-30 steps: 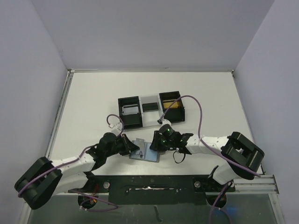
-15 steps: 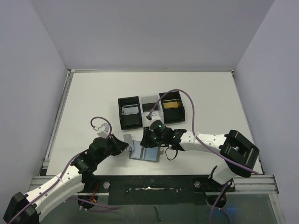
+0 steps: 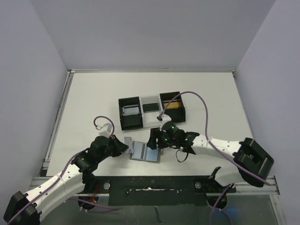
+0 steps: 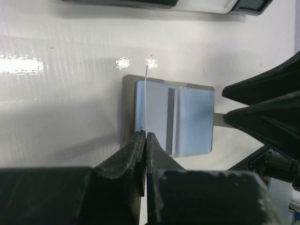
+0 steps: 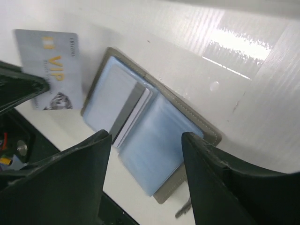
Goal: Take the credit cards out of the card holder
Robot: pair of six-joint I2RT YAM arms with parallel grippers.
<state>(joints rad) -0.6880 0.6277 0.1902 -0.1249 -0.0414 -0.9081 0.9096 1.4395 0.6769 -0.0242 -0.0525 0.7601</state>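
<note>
merely an edge-on card point(image 4: 146, 93) clamped in left hand point(image 4: 144, 136), right hand point(image 5: 145, 135) apart over card holder point(image 5: 110, 96)

L claw point(image 4: 145, 137) pinched shut, R claw point(image 5: 144, 140) spread wide, both angled inward.

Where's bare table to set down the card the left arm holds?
Bare table lies left and right of the tray, out to the side edges; also a strip behind it. Crowded: near centre, where card holder, left end effector holding the card, and right end effector meet.
</note>
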